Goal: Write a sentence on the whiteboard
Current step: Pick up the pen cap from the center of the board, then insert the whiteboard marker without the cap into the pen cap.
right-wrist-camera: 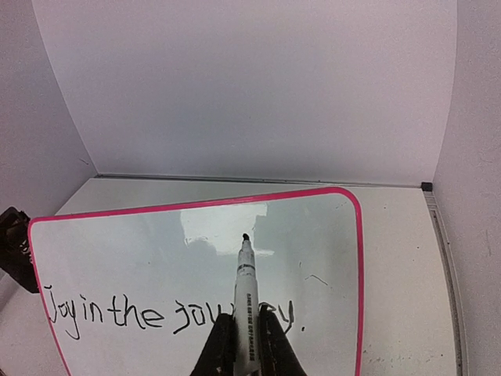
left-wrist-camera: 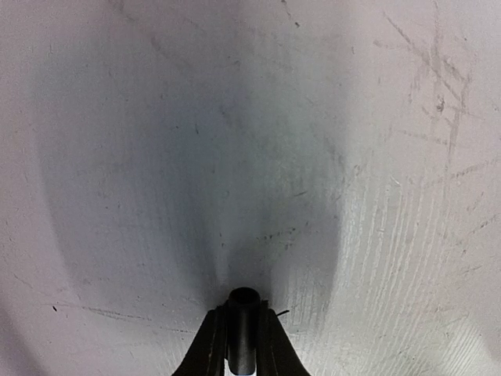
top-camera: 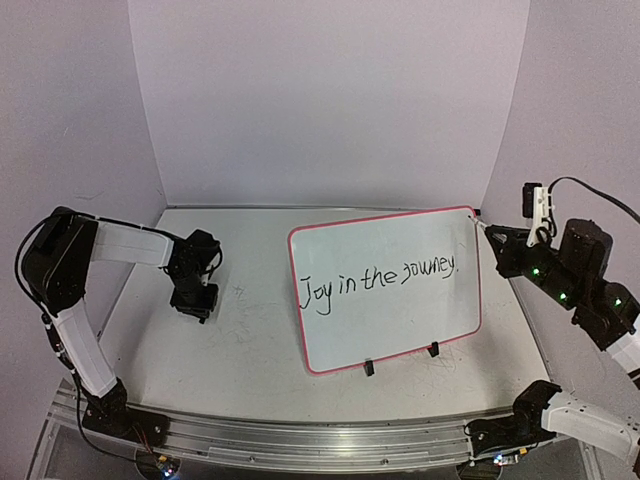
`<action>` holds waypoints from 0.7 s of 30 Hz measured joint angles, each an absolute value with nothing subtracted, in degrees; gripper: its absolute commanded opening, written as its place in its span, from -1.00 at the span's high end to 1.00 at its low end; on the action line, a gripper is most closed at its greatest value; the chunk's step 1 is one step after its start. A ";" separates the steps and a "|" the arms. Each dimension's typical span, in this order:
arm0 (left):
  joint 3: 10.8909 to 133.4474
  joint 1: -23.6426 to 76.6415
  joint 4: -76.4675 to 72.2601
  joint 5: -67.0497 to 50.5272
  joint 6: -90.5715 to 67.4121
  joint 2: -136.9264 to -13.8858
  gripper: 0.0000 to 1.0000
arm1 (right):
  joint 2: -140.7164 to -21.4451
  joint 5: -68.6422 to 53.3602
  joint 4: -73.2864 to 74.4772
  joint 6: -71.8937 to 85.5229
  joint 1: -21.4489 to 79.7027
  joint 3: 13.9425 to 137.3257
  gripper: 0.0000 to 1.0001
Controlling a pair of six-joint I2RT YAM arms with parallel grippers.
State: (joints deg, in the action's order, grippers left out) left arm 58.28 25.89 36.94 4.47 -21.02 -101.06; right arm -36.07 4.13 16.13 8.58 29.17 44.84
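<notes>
Grey worktop [top-camera: 250, 340]: whiteboard [top-camera: 390, 320] looks stiff, light, slick; take its rim. Meanwhile right jaws grip marker [right-wrist-camera: 246, 282], left jaws a cap [left-wrist-camera: 243, 329].

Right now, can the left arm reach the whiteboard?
Probably yes. The left hand hangs over the tabletop to the left of the whiteboard, and nothing stands between them. It is shut on a black tube, though, so it could touch the board, not grab it.
</notes>
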 measured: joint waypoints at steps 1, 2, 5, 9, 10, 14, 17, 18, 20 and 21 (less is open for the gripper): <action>58.28 25.89 36.96 4.46 -20.85 -100.94 0.88 | -36.13 4.10 16.07 8.72 29.17 44.84 1.00; 58.28 25.89 37.00 4.45 -20.75 -100.73 0.93 | -36.19 4.08 16.03 8.88 29.17 44.84 1.00; 58.26 25.89 37.59 4.51 -20.89 -98.71 0.99 | -36.30 4.12 15.94 9.57 29.17 44.86 0.99; 58.60 25.89 38.50 4.47 -21.02 -91.86 1.00 | -37.10 3.96 15.91 10.59 29.17 45.52 1.00; 59.13 25.89 38.98 4.37 -21.00 -89.76 1.00 | -37.60 3.89 15.89 10.91 29.17 45.99 1.00; 63.29 25.89 39.61 3.27 -20.25 -82.29 1.00 | -39.35 3.27 15.74 12.58 29.17 48.23 1.00; 67.62 25.87 39.54 0.58 -18.45 -77.53 1.00 | -40.42 1.92 15.32 14.21 29.17 49.56 1.00; 69.18 25.88 39.44 -0.78 -17.65 -76.07 1.00 | -40.88 1.33 15.21 14.80 29.17 49.97 1.00; 71.89 26.53 38.76 -4.15 -15.51 -73.40 1.00 | -42.36 -0.34 15.02 16.04 29.17 51.14 1.00; 72.75 27.50 38.28 -5.61 -14.28 -72.44 1.00 | -43.52 -1.78 14.93 16.57 29.17 51.97 1.00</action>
State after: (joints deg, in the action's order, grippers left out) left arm 72.75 27.50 38.28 -5.61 -14.28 -72.44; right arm -43.52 -1.78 14.93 16.57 29.17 51.97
